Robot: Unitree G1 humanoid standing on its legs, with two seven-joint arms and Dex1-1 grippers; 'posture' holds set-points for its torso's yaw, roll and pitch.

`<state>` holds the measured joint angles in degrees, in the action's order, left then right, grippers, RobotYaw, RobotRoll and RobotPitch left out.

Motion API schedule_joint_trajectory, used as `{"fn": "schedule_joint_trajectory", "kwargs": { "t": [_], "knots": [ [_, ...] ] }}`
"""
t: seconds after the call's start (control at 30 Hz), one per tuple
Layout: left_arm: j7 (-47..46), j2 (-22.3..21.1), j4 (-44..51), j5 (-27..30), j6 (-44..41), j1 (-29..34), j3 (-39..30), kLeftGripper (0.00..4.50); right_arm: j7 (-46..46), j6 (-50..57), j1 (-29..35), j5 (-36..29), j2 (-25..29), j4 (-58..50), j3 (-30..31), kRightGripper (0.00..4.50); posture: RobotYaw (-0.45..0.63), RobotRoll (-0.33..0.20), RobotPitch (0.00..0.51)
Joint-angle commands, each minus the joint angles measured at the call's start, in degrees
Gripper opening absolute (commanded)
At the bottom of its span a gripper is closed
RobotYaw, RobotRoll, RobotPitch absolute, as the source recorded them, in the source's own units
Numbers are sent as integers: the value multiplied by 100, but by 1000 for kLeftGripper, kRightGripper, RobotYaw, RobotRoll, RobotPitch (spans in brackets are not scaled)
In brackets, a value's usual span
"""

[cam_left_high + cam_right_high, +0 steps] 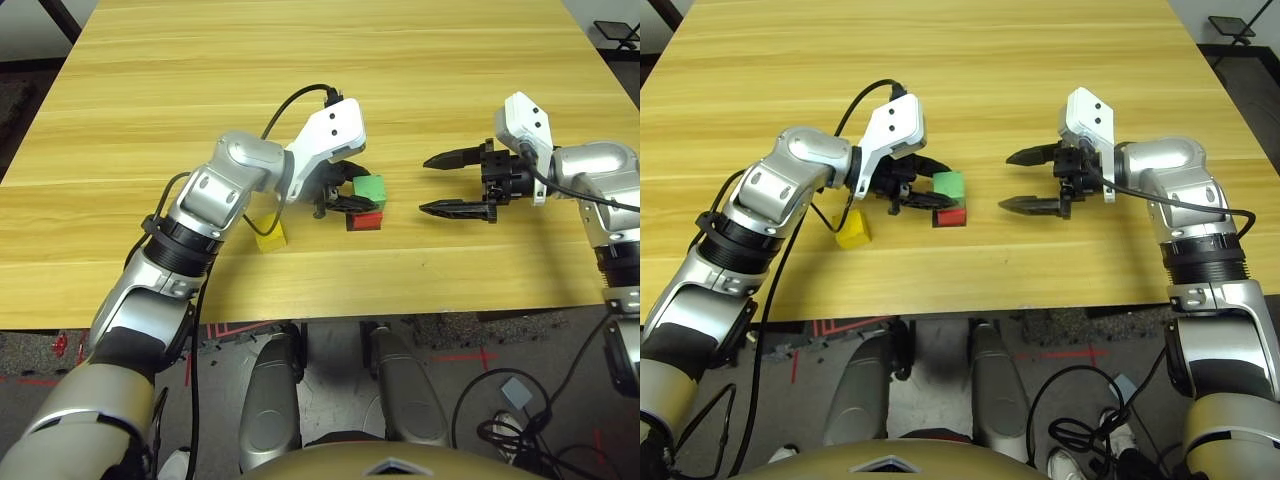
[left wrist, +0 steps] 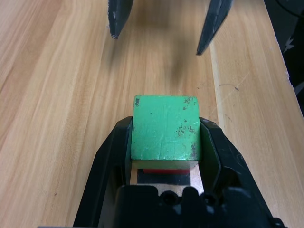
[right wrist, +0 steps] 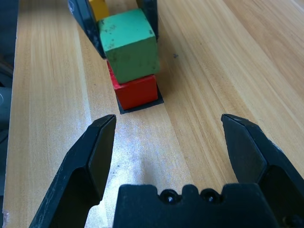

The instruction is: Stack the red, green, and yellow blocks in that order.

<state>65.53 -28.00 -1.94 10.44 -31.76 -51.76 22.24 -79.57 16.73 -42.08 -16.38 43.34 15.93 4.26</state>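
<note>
- With green (image 3: 129, 43) already sitting on red (image 3: 137, 91), the step in hand looks like letting go of the second block; red rests on a black patch (image 3: 140, 106) on the table (image 1: 300, 80).
- The left gripper (image 1: 349, 192) flanks green, one finger (image 2: 111, 156) at each side; whether it pinches or has begun to let go I cannot tell, since the pads sit right at the block's faces.
- Green sits a little askew on red, overhanging one edge, so a clean release matters.
- The right gripper (image 1: 444, 184) hovers near the stack with its jaws spread wide, pinching nothing.
- Yellow (image 1: 270, 236) lies on the table beside the left forearm, near the stack but apart from it.
- Next, I judge: the left gripper opens, backs straight off, then goes for yellow to cap the stack.
</note>
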Motion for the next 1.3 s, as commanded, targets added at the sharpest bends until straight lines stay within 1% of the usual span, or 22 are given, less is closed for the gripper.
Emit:
{"fn": "schedule_joint_trajectory", "kwargs": {
  "t": [0.03, 0.13, 0.17, 0.27, 0.37, 0.5, 0.57, 0.63, 0.7, 0.8, 1.03, 1.23, 1.3],
  "knots": [
    [94, -90, 342, 60, -309, 124, 55, 3407, -8, -48, -22, 5, 11, 19, -10, 4500, 81, 29, 256],
    [49, -154, 619, 234, -725, 123, -112, 4419, -11, -75, -51, 18, -1, 69, 0, 4500, 88, 31, 254],
    [11, -198, 738, 311, -907, 112, -201, 4470, -18, -88, -61, 23, -3, 91, 5, 4500, 93, 32, 252],
    [-101, -283, 1013, 464, -1275, 110, -405, 4470, -31, -122, -84, 36, -12, 145, 20, 4500, 101, 33, 251],
    [-193, -516, 1332, 623, -1714, 165, -579, 4470, -34, -127, -114, 35, -33, 178, 35, 4500, 106, 34, 249],
    [-212, -1182, 1594, 661, -2044, 440, -761, 4470, -58, -164, -170, 50, -51, 263, 58, 4500, 118, 36, 248],
    [-225, -1425, 1670, 683, -2164, 560, -811, 4470, -69, -181, -186, 56, -55, 290, 65, 4500, 120, 37, 248],
    [-275, -1823, 1811, 690, -2365, 883, -945, 4470, -86, -195, -208, 58, -71, 319, 77, 4500, 131, 39, 248],
    [-269, -2133, 1917, 619, -2128, 1215, -1033, 4470, -97, -210, -232, 68, -93, 358, 92, 4500, 140, 39, 248],
    [-335, -2384, 2134, 680, -2128, 1592, -1164, 4470, -117, -238, -266, 90, -125, 418, 107, 4500, 148, 39, 248],
    [-669, -2447, 2559, 874, -2361, 2078, -1444, 4470, -209, -340, -431, 176, -230, 641, 161, 4500, 178, 40, 247],
    [-1027, -2230, 2524, 784, -2148, 2348, -1396, 4470, -255, -404, -547, 211, -316, 770, 184, 4500, 184, 38, 246],
    [-1118, -2176, 2394, 673, -1864, 2390, -1380, 4470, -267, -413, -550, 218, -319, 782, 174, 4500, 182, 36, 245]
  ]
}}
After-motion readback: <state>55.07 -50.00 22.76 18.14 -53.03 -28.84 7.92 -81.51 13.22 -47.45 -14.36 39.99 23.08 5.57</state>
